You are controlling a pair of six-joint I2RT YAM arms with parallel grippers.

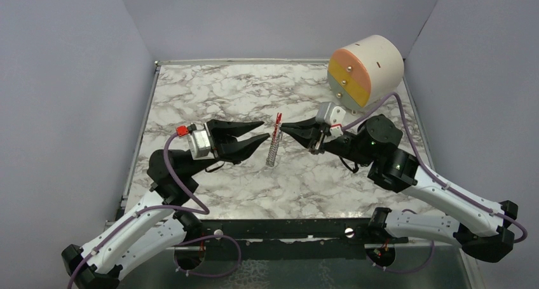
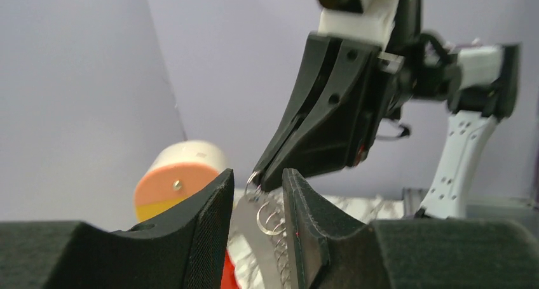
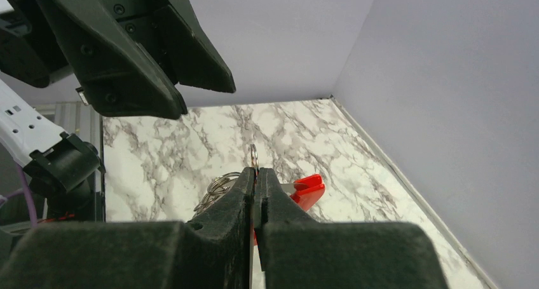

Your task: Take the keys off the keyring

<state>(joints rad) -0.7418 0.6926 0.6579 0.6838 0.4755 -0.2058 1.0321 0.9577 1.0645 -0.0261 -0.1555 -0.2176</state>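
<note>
Two grippers: the left gripper (image 1: pixel 265 129) and the right gripper (image 1: pixel 283 127) point at each other tip to tip, left of the drum (image 1: pixel 368 70) and nearer the arm bases than it.
Drum: lies on its side at the far right of the marble table (image 1: pixel 210 92), its orange-and-yellow round face turned toward the arms.
Keyring (image 1: pixel 273 146): a grey coiled strand between the two grippers, left of the drum, with its red piece (image 1: pixel 278 118) at the far end.
Right fingers: pressed together with no gap, pinching a thin wire ring (image 3: pixel 253 154) at the top of the keyring.
Left fingers: parted to a moderate gap and holding nothing, with their tips just beside the strand on the side away from the drum.
Top view alone: shows the full run of the strand, from the red piece toward the near edge. Whether its near end rests on the table cannot be told.
Right wrist view alone: shows the wire ring standing up out of the closed tips, with the red piece just to their right and loose coils to their left.
Left wrist view alone: shows the coils framed in the gap between the left fingers, with the drum behind. Contact with either pad cannot be told.
</note>
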